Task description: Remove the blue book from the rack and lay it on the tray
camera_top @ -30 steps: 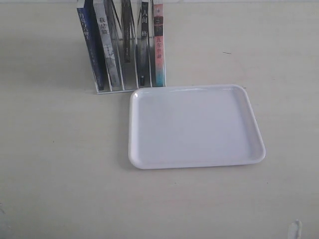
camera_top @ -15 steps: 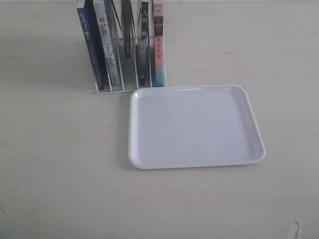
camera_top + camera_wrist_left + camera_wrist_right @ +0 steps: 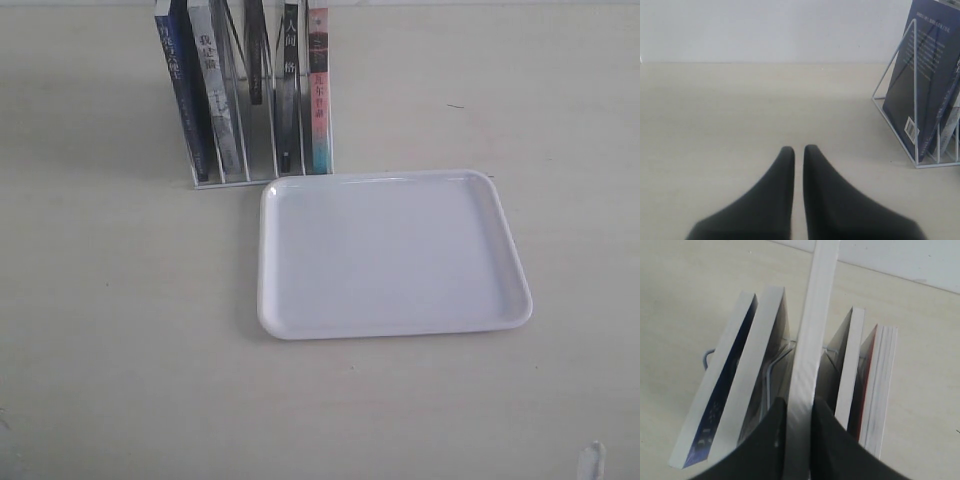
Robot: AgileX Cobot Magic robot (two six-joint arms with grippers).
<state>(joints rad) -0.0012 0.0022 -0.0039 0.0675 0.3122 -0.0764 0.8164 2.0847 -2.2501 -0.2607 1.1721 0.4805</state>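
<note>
1. Right wrist view: the right gripper [image 3: 796, 402] is clenched on the middle book [image 3: 812, 330]; its cover is hidden.
2. The blue book [image 3: 170, 70] stands in the leftmost slot of the rack [image 3: 225, 182], top cut off.
3. The left gripper [image 3: 799, 149] is pinched together, empty.

The blue book [image 3: 172, 95] in the rack [image 3: 248, 165], the tray [image 3: 390, 255] in front.
The blue book, navy spine with white lettering, leans slightly in the white wire rack's end slot, at the exterior view's left. The white round-cornered tray lies flat on the worktop just before the rack's other end, perhaps touching it.
</note>
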